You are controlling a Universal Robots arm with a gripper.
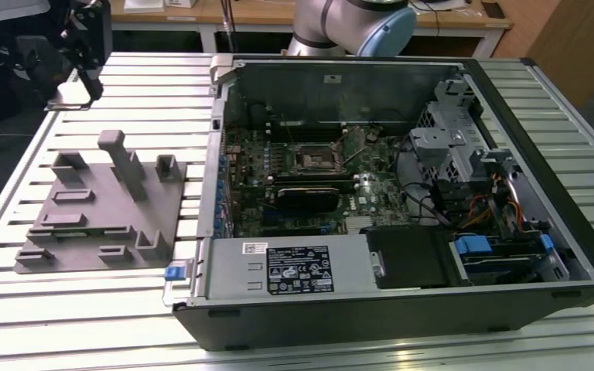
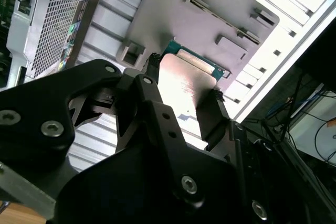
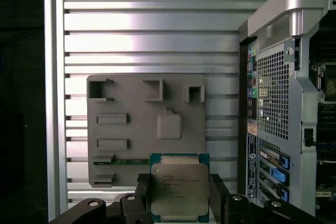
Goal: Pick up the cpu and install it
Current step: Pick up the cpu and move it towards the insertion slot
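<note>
A shiny silver top is shown on the cpu (image 3: 179, 190), framed by a thin green edge. The gripper (image 3: 180, 195) is finished in matte black with silver screw heads. The fixture plate (image 1: 101, 209) is coloured a plain mid grey. The table (image 1: 90, 309) is seen as bright silver metal, striped by parallel slats. The computer case (image 1: 380, 328) is painted black outside and left grey within, and its rear panel (image 3: 273, 93) is patterned with a fine grid of holes. The motherboard (image 1: 370, 185) is coloured dark green, blue clips (image 1: 472, 247) are noted, and the robot arm (image 1: 385, 31) is silver with a light blue cap.
</note>
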